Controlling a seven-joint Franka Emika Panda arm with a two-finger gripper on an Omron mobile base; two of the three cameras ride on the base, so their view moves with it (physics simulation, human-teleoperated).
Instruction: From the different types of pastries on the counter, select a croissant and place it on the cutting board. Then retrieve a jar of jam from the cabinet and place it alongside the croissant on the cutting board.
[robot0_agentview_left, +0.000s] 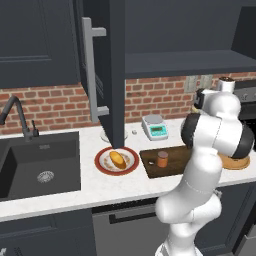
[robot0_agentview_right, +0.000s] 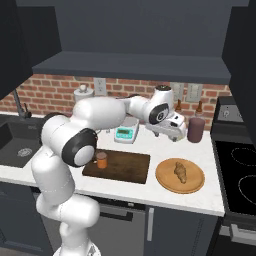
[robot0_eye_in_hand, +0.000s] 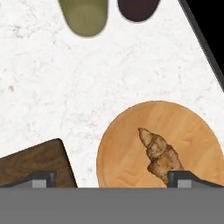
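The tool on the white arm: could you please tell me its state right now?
Tool: open, holding nothing, above the round light-tan wooden plate bearing the slim brown ridged croissant.

Two pastries — one croissant (robot0_agentview_right: 181, 171) just below the claw (robot0_agentview_right: 172, 131), one golden bun (robot0_agentview_left: 118, 159) well off to its left. Two round plates: a tan wooden plate (robot0_agentview_right: 196, 183) under the croissant, a red-rimmed plate (robot0_agentview_left: 101, 164) under the bun. One cutting board (robot0_agentview_right: 127, 167) — one jam jar (robot0_agentview_right: 101, 160) on it. One kitchen scale (robot0_agentview_right: 125, 133). One maroon bottle (robot0_agentview_right: 195, 129) beside the claw.
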